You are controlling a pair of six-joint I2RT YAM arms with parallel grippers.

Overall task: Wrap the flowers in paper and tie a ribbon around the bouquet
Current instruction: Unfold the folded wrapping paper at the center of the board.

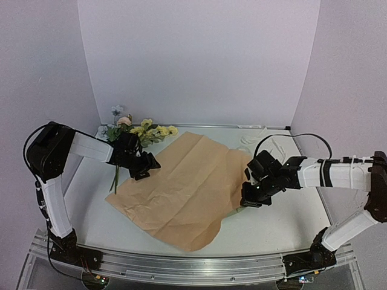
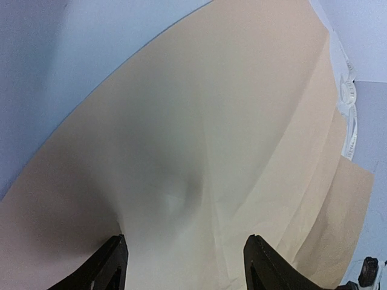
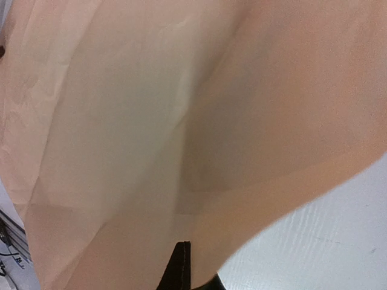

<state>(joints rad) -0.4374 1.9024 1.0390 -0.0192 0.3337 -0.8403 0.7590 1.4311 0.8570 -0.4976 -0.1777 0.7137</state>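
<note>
The right gripper (image 1: 249, 199) is clenching the paper (image 1: 181, 187) at its three-o'clock edge while the left gripper (image 1: 145, 169) is hovering released at nine o'clock, likely calling next for fetching the flowers (image 1: 148, 130).

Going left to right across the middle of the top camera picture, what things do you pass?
First the left pincer, open → the paper → the right pincer, shut on the paper's right edge.

counts: 1 tan paper sheet (image 1: 181, 187). 1 bunch of flowers (image 1: 145, 128): about 4 yellow blooms (image 1: 147, 122), 1 pink bloom (image 1: 124, 121), at least 2 grey-blue blooms (image 1: 117, 110). 1 white ribbon (image 1: 257, 140). 2 grippers: left gripper (image 1: 145, 169), right gripper (image 1: 249, 198).
</note>
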